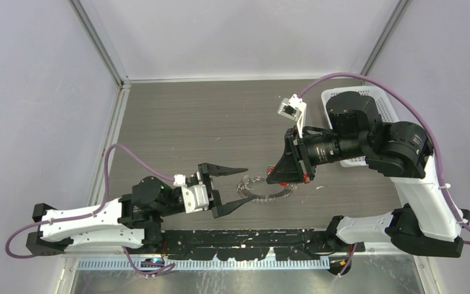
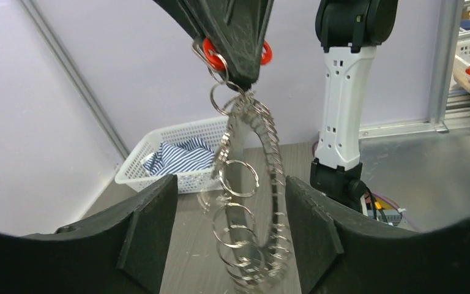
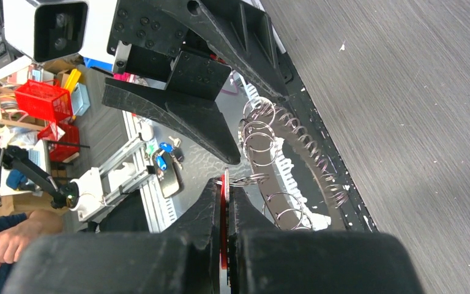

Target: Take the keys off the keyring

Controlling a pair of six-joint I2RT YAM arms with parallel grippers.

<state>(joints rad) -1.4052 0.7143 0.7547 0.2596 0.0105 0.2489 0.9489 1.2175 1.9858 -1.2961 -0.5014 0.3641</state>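
Left gripper (image 1: 251,184), matte black plastic with tapered wedge fingers: jaws wide apart, gripping nothing. The left wrist view shows the fingers (image 2: 141,233) flanking the keyring without contact.

Thin silvery metal keyring (image 1: 270,196): it hangs between those fingers over the dark grey wood-grain table (image 1: 190,122), its upper end at the right gripper's tip. The low end hangs clear of the table. The split rings (image 2: 238,177) fringing it are small and silvery. From above they blur into a glint, while both wrist views show them as thin wire loops packed along the ring (image 3: 309,153).

Right gripper (image 1: 270,180), same black plastic: jaws pressed together on the keyring's top. Its own view shows a flat red piece (image 3: 223,202) pinched between them.

Beyond, a white lattice plastic basket (image 1: 333,97). Only the left wrist view shows the blue-and-white striped cloth (image 2: 180,156) inside.
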